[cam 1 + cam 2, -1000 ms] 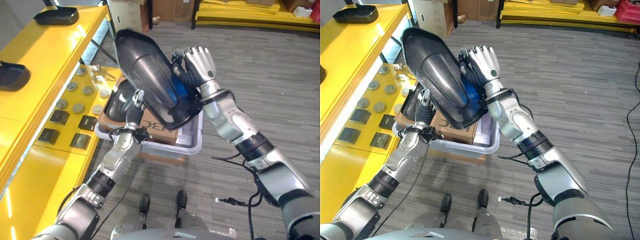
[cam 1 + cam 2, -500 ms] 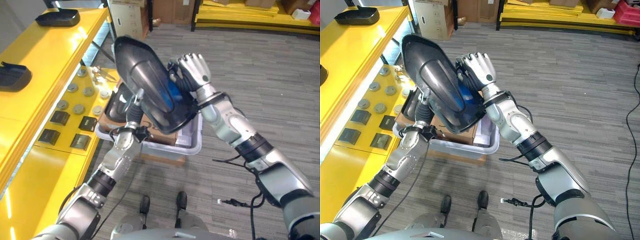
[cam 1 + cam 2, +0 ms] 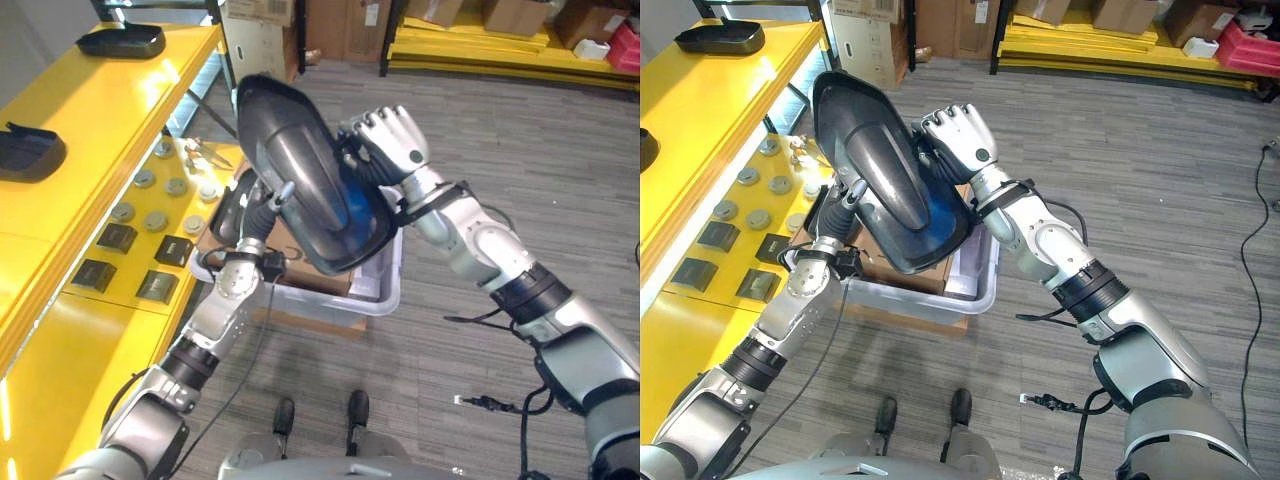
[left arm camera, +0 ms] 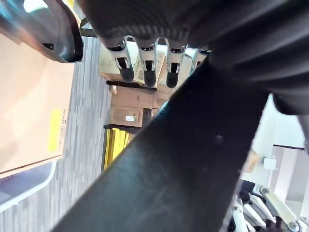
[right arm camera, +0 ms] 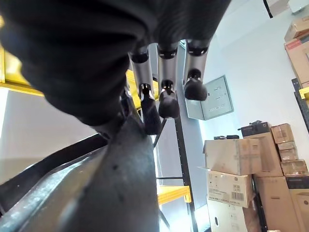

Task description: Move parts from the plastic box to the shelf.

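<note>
A large black shell-shaped part (image 3: 300, 160) with a blue patch inside hangs tilted above the pale plastic box (image 3: 385, 300). My right hand (image 3: 390, 148) sits behind its upper right edge, fingers curled onto the rim (image 5: 164, 92). My left hand (image 3: 268, 210) reaches up from below, its straight fingers (image 4: 145, 63) lying against the part's underside (image 4: 183, 159). The yellow shelf (image 3: 90, 110) runs along the left. Another black part (image 3: 235, 205) lies in the box on top of a cardboard carton (image 3: 310, 275).
Two black parts (image 3: 30, 150) (image 3: 120, 40) rest on the shelf top. A lower yellow ledge carries round discs (image 3: 150, 195) and small dark squares (image 3: 110, 255). Grey floor stretches to the right, with cartons and yellow racks at the far end.
The camera has shifted a little. Both hands still hold the black part above the box; it now stands slightly more upright, and my left hand sits higher under it.
</note>
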Motion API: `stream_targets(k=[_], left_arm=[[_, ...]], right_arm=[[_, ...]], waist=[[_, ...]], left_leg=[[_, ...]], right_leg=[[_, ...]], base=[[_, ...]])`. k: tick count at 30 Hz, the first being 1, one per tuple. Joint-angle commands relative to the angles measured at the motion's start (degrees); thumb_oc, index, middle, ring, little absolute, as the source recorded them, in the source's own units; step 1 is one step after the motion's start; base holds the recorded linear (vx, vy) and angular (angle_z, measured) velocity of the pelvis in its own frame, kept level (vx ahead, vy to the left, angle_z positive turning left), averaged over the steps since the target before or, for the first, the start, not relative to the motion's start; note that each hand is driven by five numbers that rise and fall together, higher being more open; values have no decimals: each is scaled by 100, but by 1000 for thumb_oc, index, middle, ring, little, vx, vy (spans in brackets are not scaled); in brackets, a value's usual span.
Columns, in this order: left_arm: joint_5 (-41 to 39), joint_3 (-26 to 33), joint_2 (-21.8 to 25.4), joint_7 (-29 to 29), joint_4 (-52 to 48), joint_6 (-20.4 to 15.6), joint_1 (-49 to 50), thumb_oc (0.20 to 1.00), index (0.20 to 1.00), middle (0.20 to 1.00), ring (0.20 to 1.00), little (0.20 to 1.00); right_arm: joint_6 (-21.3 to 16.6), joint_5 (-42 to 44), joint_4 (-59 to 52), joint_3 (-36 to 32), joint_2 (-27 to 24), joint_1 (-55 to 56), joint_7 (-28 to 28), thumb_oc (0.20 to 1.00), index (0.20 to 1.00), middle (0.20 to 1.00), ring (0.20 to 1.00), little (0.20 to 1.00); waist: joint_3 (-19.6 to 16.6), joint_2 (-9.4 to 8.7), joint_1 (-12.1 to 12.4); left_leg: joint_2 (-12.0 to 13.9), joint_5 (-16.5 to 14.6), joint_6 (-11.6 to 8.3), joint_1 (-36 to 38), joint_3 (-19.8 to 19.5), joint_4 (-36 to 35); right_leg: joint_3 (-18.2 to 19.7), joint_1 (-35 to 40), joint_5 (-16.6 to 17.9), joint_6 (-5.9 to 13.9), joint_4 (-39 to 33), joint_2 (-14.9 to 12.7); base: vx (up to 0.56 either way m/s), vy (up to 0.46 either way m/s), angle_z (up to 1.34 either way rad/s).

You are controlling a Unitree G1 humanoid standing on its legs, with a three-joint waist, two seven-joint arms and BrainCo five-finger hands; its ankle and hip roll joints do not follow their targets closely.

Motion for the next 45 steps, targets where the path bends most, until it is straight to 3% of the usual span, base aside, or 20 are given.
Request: stream_targets(k=[1,11,13,14,23,34,35,36,44,45], left_arm=[[123,-306,-207,-171,116,-312,-723,1000,1000,1000,1000,1000],[29,-282,-342,-40,60,-329,-847,1000,1000,1000,1000,1000],[-45,-289,-376,-12,42,-339,-866,432,432,432,432,432],[-36,-262,-389,7,7,-359,-853,200,200,200,200,200],[-5,-204,-448,76,-46,-454,-811,200,200,200,200,200],[133,-20,-466,127,-2,-583,-526,200,200,200,200,200],[236,52,-435,159,-15,-583,-472,200,200,200,200,200],[371,150,-394,217,-10,-570,-396,200,200,200,200,200],[1580,937,-4,558,134,-408,195,200,200,200,200,200],[2184,1247,200,728,98,-384,337,200,200,200,200,200]], right_arm=[[-480,261,-741,136,306,-211,17,200,200,200,200,200],[-650,679,-1100,208,1050,159,146,200,200,200,200,200],[-657,800,-1124,224,1194,237,153,200,200,200,200,200],[-681,880,-1145,203,1321,313,147,200,200,200,200,200],[-766,1234,-1218,295,1681,527,207,200,200,200,200,200],[-957,1861,-1393,232,1721,743,270,200,200,200,200,200],[-968,1915,-1437,134,1677,834,237,511,511,511,511,511],[-979,2000,-1489,-7,1629,983,203,1000,1000,1000,1000,1000],[-1204,3429,-1650,-1264,1555,2189,255,1000,1000,1000,1000,1000],[-1306,3745,-1697,-1686,1474,2489,293,1000,1000,1000,1000,1000]], waist=[[-477,-203,81],[-486,-166,73],[-485,-163,65],[-486,-164,62],[-483,-178,45],[-575,-223,45],[-587,-223,40],[-600,-226,32],[-708,-207,-37],[-748,-197,-65]], left_leg=[[269,-404,-222,-134,136,-58],[264,-399,-207,-110,150,-56],[262,-395,-205,-107,154,-55],[262,-396,-204,-105,156,-55],[279,-396,-206,-76,173,-54],[306,-434,-214,20,195,-53],[312,-436,-220,34,200,-53],[319,-442,-223,56,199,-53],[372,-474,-258,203,237,-50],[386,-483,-277,237,265,-43]], right_leg=[[-236,759,-931,605,36,-494],[-234,778,-937,588,44,-504],[-228,775,-936,583,47,-503],[-219,775,-939,582,46,-497],[-197,791,-951,572,59,-493],[-198,881,-1009,562,90,-475],[-198,898,-1020,562,91,-471],[-202,917,-1033,561,98,-466],[-211,1056,-1123,527,141,-428],[-222,1102,-1144,517,149,-419]], base=[[0,0,0],[0,0,0],[0,0,0],[0,0,0],[0,0,0],[0,0,0],[0,0,0],[0,0,0],[4,-16,0],[13,-48,-1]])
